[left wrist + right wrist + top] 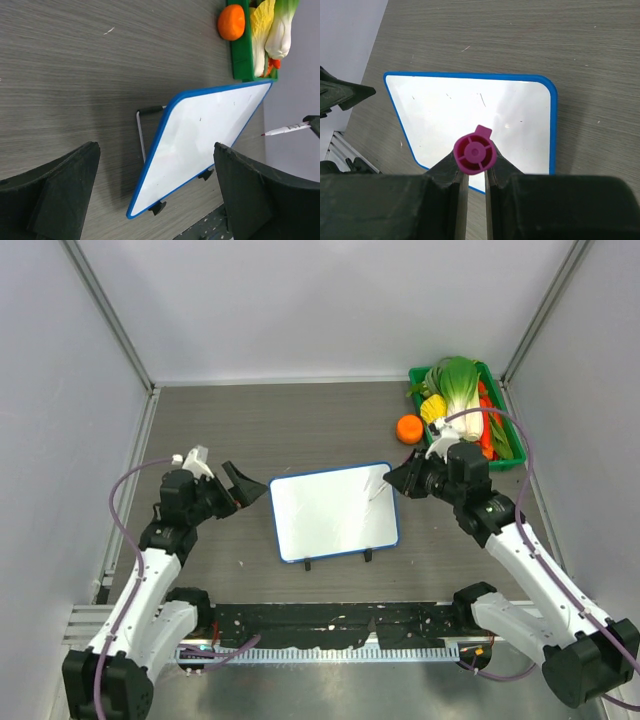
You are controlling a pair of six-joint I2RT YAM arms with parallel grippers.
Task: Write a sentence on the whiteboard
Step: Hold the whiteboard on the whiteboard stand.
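The whiteboard (333,510) stands on its two black feet mid-table, tilted back, blue-framed. Its face is blank apart from a few faint specks; no pink sentence shows on it. It also shows in the left wrist view (200,140) and the right wrist view (470,110). My right gripper (400,480) is shut on a marker (474,156) with a magenta end, its tip (265,134) close to the board's upper right corner. Whether it touches is unclear. My left gripper (245,487) is open and empty, just off the board's left edge.
A green basket (413,374) of toy vegetables sits at the back right, with an orange (409,428) beside it on the table. A black rail (330,625) runs along the near edge. Grey walls close in the sides and back.
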